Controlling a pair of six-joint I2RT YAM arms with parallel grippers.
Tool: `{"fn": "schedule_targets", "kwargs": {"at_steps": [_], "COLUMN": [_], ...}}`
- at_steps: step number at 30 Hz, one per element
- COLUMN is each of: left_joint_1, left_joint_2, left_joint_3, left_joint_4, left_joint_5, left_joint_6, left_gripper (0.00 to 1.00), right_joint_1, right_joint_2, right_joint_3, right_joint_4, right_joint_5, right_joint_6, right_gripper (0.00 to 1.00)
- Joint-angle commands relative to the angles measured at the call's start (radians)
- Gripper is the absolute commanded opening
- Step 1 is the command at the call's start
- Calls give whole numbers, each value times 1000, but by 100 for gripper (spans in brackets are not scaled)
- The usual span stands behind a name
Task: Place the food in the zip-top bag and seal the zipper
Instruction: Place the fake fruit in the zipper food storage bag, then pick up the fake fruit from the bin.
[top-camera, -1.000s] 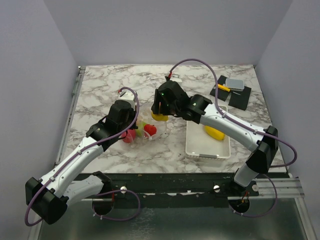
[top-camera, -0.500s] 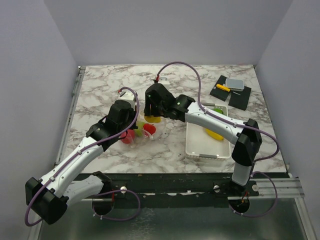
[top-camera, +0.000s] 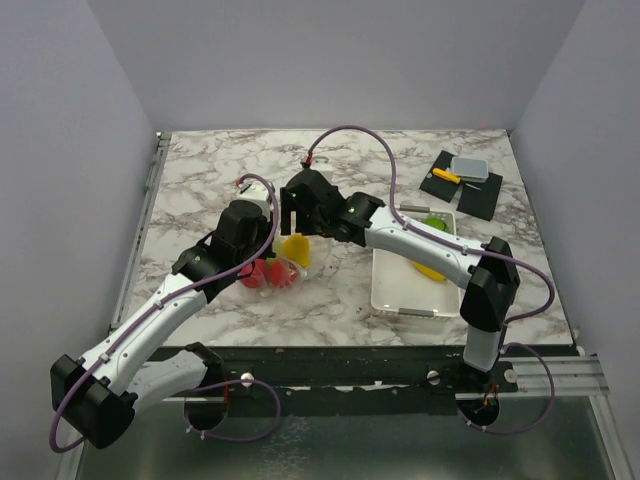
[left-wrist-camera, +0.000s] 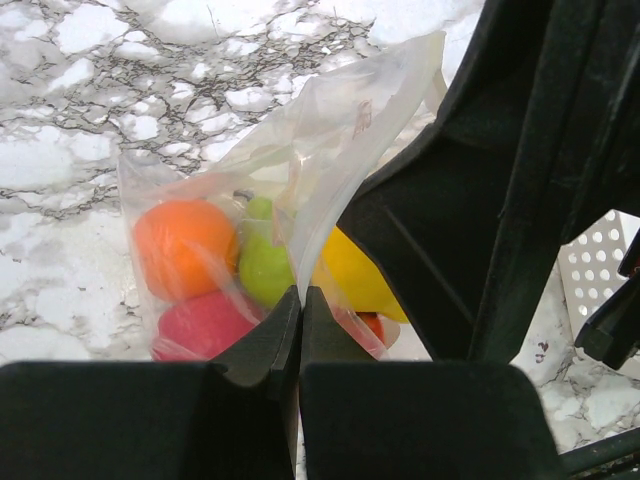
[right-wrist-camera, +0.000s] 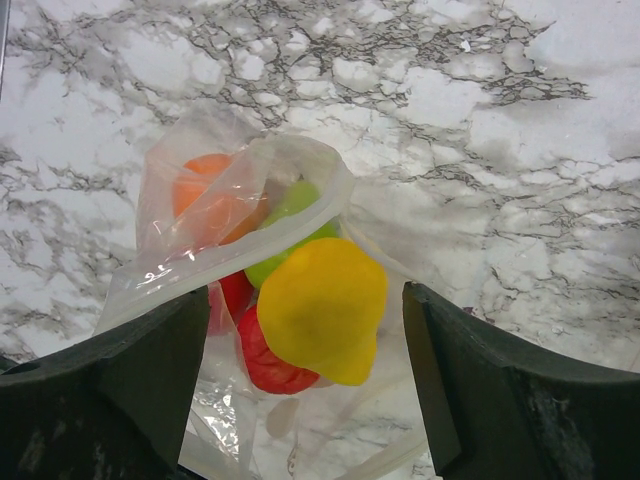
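the zip-top bag (right-wrist-camera: 190, 235) is lying clear and crinkled on the marble table (right-wrist-camera: 500, 120), its mouth gaping and the pale zipper (right-wrist-camera: 240, 245) curving around it unsealed. an orange fruit (left-wrist-camera: 183, 245), a green fruit (left-wrist-camera: 262, 270) and red fruit (right-wrist-camera: 265, 365) are showing through the film. a yellow fruit (right-wrist-camera: 322, 305) is inside the bag, below the widely spread fingers of the right gripper (right-wrist-camera: 305, 300), touching neither. the left gripper (left-wrist-camera: 300, 305) is pinching the bag's edge, its jaws pressed together on the plastic.

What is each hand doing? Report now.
Left hand: closed, holding the zip-top bag by its edge.
Right hand: open, yellow food loose in the bag below its fingers.
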Motion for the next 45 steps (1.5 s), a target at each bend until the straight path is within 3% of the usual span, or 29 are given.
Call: {"fn": "schedule_targets", "kwargs": {"at_steps": [1,11,29,38,45], "left_joint_1": [5,5,5,5,5], "left_joint_2": [-7,-4,0,4,7], "left_joint_3": [-12,-12,-13,-12,-12], "left_joint_4": [0,0,0,0,0], "left_joint_5": [8,4,8,14,15], "left_joint_6": [8,7,6,6,6], "left_gripper": [0,0,0,0,0], "right_joint_1": [12,12,4,-55,-157], "right_joint_2": [-32,-151,-401,-522,-561], "right_joint_3": [7,-95,-348,-482,-574], "right_joint_4": [23,17,-103,-140,-87], "right_joint_5": [8,53,284,350,297], "right_joint_6": [-4,3,2,-17,-58], "right_gripper": [83,82,81,82,82]}}
